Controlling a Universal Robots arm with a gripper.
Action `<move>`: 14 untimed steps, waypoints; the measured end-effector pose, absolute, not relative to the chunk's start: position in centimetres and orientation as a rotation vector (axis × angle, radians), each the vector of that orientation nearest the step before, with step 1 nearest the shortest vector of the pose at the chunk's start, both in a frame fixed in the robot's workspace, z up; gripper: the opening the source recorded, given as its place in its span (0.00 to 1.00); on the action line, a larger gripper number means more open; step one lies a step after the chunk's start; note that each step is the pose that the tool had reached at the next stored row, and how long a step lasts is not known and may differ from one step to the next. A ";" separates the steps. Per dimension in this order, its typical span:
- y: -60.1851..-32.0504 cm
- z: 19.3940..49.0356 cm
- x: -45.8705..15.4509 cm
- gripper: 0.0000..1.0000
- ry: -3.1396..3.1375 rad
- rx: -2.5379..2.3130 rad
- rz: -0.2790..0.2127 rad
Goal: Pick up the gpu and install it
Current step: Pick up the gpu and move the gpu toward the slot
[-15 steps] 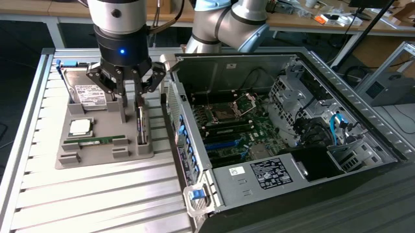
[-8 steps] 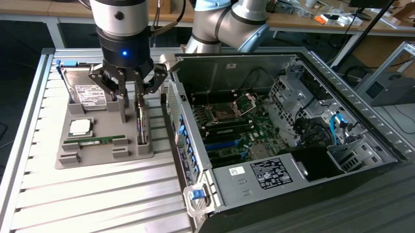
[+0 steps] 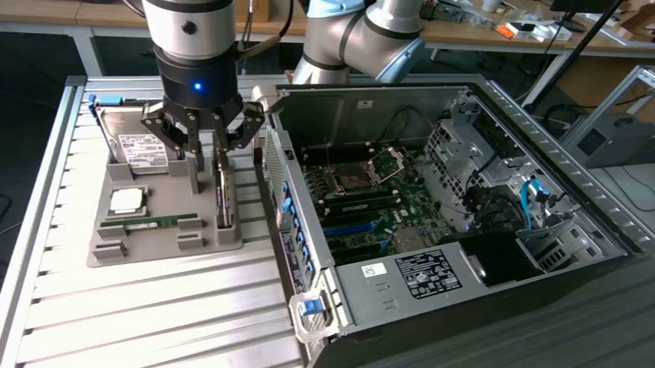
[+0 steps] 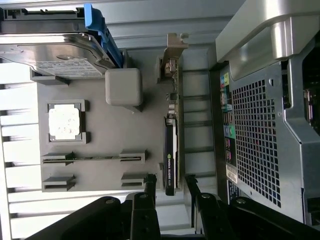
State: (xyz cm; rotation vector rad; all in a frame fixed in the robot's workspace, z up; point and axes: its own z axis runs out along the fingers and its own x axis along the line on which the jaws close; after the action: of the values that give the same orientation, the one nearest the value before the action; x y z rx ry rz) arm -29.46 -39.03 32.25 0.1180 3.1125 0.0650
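Black and jointed, the claw (image 3: 214, 152) (image 4: 171, 187) hangs low over a grey tray (image 3: 153, 247) (image 4: 100, 100). It stands moderately open, with one finger on each side of the gpu (image 3: 223, 195) (image 4: 171, 155). In the wrist view a sliver of gap shows between each fingertip and the card, so the claw brackets the card without gripping it.

The gpu stands on its long edge in a slot along the side of the tray nearest the computer case (image 3: 461, 192) (image 4: 270, 130). It is a thin dark board with a glossy black shroud, and a silver metal bracket rises at the end away from the claw.

The tray is matte moulded plastic with blocky raised holders. It also carries a silver hard drive (image 3: 143, 149) (image 4: 55, 55) with a white label, a square metal-topped processor (image 3: 127, 201) (image 4: 64, 121) and a narrow green memory stick (image 3: 153, 221) (image 4: 95, 158).

The case lies open on its side, sheet steel with a perforated rear grille, the green circuit board exposed inside. Tray and case rest on a ribbed aluminium surface (image 3: 133, 314).
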 end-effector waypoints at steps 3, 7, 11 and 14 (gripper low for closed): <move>-39.0 32.2 -29.4 0.36 3.112 0.118 0.065; -39.0 32.1 -29.4 0.36 3.112 0.118 0.064; -39.0 31.9 -29.4 0.36 3.112 0.118 0.063; -39.0 31.8 -29.3 0.36 3.113 0.118 0.063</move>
State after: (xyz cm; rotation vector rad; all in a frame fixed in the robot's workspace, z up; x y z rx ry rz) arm -29.29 -39.03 31.81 0.1180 3.1125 0.0628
